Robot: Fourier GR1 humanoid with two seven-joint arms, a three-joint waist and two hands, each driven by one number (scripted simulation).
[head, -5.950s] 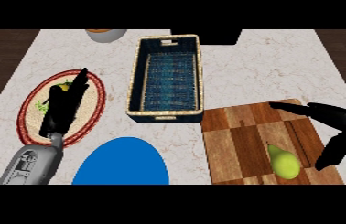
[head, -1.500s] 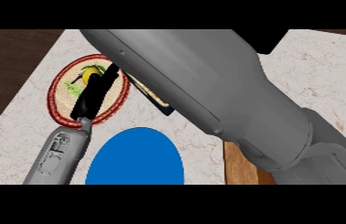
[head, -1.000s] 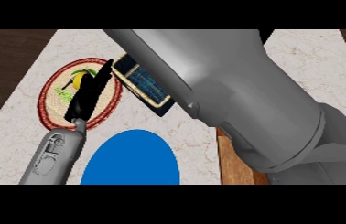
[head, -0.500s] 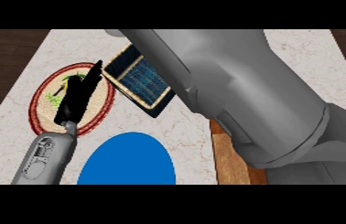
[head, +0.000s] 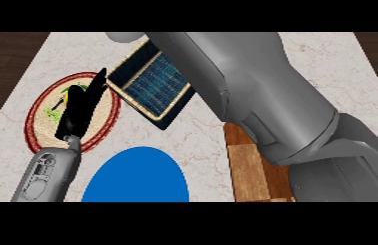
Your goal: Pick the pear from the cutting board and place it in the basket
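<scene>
The right forearm [head: 273, 104] crosses the view from lower right to upper centre, covering part of the basket [head: 151, 84] and most of the cutting board [head: 251, 169]; the right hand is out of view, so its state cannot be told, and the pear is not visible. The left hand [head: 80, 109] rests with fingers straight and together over the red-rimmed plate [head: 37, 114], holding nothing. A blue plate [head: 136, 176] lies at the lower edge between the left forearm and the cutting board.

My big grey right forearm [head: 266, 99] partly blocks the dark woven basket [head: 151, 84]; bare marble counter [head: 199, 134] lies open below it.
</scene>
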